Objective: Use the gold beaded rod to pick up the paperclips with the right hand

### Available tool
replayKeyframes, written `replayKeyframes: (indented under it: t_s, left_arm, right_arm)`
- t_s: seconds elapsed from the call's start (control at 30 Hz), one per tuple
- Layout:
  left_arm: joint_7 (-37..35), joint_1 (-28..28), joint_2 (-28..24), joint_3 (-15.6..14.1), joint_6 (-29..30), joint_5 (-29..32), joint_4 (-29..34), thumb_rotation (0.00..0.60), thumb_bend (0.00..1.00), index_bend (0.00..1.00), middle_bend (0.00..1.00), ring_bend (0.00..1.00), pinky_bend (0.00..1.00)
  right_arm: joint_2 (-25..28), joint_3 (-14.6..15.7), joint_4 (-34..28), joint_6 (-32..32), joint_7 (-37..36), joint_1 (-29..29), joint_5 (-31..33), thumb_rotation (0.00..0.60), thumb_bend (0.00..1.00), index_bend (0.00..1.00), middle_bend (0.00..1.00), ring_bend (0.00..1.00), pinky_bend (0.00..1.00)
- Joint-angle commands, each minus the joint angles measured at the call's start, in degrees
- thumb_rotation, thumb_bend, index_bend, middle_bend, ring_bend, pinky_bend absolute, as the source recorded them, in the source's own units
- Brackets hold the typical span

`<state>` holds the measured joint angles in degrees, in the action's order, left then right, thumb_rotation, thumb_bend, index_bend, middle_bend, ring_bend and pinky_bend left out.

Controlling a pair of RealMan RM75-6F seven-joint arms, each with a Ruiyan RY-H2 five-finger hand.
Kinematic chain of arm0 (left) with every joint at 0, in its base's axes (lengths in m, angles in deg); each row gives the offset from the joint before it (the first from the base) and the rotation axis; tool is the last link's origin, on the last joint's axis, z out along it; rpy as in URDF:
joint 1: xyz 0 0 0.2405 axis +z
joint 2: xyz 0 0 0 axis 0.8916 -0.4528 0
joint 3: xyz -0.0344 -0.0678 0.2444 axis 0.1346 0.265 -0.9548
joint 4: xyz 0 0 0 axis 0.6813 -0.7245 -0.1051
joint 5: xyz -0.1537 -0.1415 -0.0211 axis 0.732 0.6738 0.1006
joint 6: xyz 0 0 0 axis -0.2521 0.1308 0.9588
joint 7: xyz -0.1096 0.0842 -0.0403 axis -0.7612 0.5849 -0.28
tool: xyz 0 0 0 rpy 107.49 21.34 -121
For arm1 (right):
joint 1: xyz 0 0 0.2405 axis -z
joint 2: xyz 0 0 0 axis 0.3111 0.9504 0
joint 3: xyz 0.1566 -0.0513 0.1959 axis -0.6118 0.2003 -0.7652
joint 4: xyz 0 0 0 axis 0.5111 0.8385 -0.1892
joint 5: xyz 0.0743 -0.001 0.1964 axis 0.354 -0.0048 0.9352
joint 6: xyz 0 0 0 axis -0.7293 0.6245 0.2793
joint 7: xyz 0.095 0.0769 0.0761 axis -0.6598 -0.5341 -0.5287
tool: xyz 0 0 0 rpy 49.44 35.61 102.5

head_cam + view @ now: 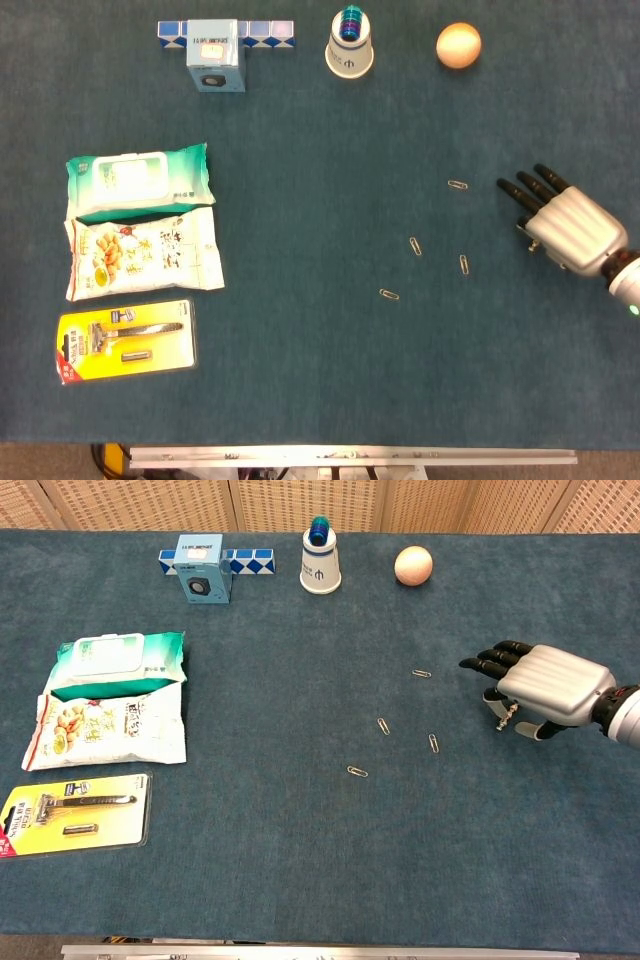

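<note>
The silver right hand with black fingers (545, 685) hovers palm down at the right side of the blue-green cloth desk (300, 860). Under the palm a short piece of the gold beaded rod (506, 717) shows in the chest view, lying on the cloth; in the head view the hand covers it almost fully. The fingers (525, 188) are stretched out to the left while the thumb seems to be near the rod, but I judge the hand does not hold the rod yet, though any contact is hidden. The hold should leave the rod tip free to point down at the clips.

Four small silver wire paperclips lie flat and apart from each other, left of the hand: the far paperclip (422, 673) is near the fingertips, the right paperclip (433, 743) lies nearer to us, the middle paperclip (383, 725) more left, and the near paperclip (357, 771) is the farthest from the hand. None touches the rod, so no clip is picked up yet. Probably the rod is magnetic and must come low over each one.

The left hand is not visible in either view. A peach-coloured ball (413, 565) and a white paper cup with a blue top (320, 565) stand at the far edge, well apart from the work.
</note>
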<state>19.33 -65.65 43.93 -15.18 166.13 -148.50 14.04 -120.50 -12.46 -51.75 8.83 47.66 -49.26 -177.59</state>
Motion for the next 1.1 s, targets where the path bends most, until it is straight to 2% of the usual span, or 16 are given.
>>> replayKeyframes:
  t_s: [0.03, 1.1]
  left_arm:
    - [0.0, 0.0, 0.0, 0.0, 0.0, 0.0, 0.0, 0.600, 0.36, 0.47, 0.42, 0.31, 0.50]
    - [-0.4, 0.0, -0.4, 0.0, -0.5, 0.3, 0.4, 0.600, 0.36, 0.47, 0.42, 0.31, 0.50]
  right_arm:
    - [-0.3, 0.0, 0.2, 0.2, 0.0, -0.1, 0.0, 0.600, 0.27, 0.52, 0.01, 0.00, 0.08]
    - [-3.8, 1.5, 4.6, 3.5, 0.0, 0.1, -2.1, 0.600, 0.27, 0.50, 0.00, 0.00, 0.07]
